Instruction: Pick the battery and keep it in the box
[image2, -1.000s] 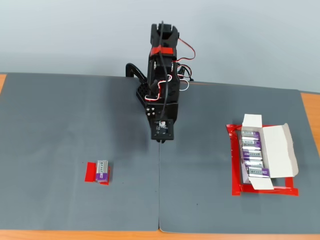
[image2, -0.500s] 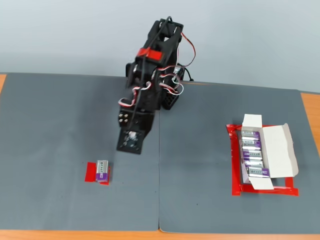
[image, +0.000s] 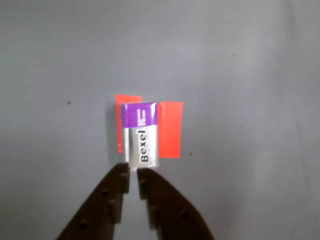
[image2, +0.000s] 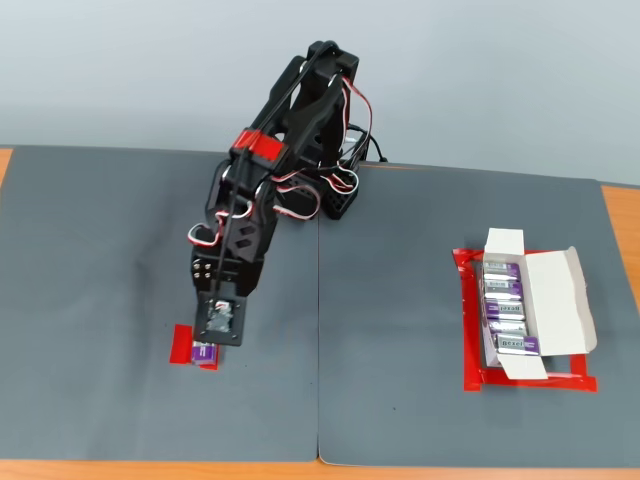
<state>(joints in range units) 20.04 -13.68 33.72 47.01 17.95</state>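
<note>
The battery (image: 142, 133) lies on red tape (image: 170, 129), purple end away from the tool (image: 133, 172), whose tips are nearly together, empty. Only the fixed view shows the box (image2: 548, 300), well right.
</note>
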